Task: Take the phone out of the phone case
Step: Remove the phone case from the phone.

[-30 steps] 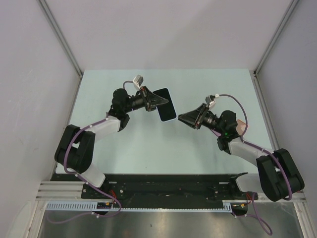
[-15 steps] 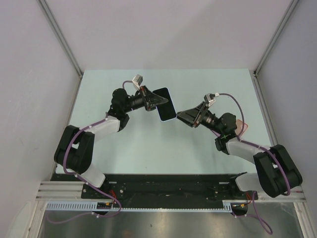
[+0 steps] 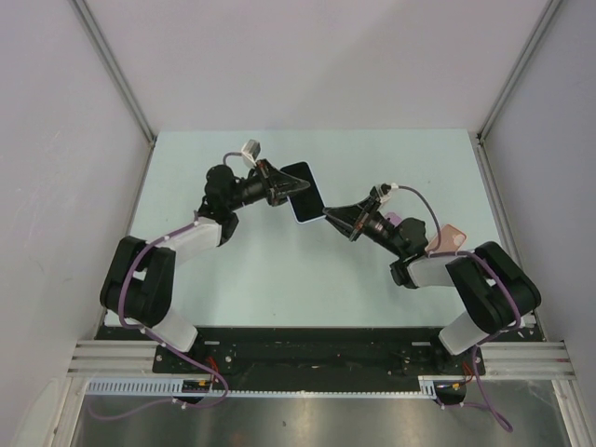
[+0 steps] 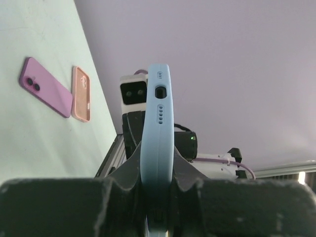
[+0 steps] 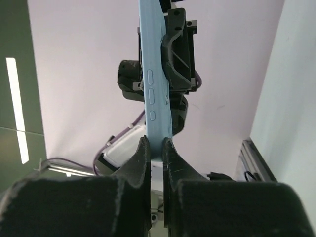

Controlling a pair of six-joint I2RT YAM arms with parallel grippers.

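Nearest the camera above, the 2 arm bases sit on the black rail at the near edge of the pale green table [image 3: 279, 270], and both arms reach inward over its middle. On the right side of the table, just beside the right arm, a peach case [image 3: 451, 237] lies flat. The left wrist view shows a purple phone [image 4: 44, 87] next to it, the 2 nearly touching.

Farther in, the right gripper [image 3: 328, 216] points up and left. Its 2 fingers are closed tight on the near corner of the phone case [image 4: 157, 128], and the right wrist view shows the light blue edge with its side buttons pinched between the pads.

Beyond that, the phone [image 3: 300, 186] is held in the air above the table, its dark screen tilted toward the overhead camera, with the case around it. The left gripper [image 3: 289, 189] comes in from the left and is clamped on the opposite end. From the left wrist, the case stands edge-on between the 2 fingers, with the charging port and speaker holes facing that camera.

Past the phone, the bare far end of the table meets the grey walls.
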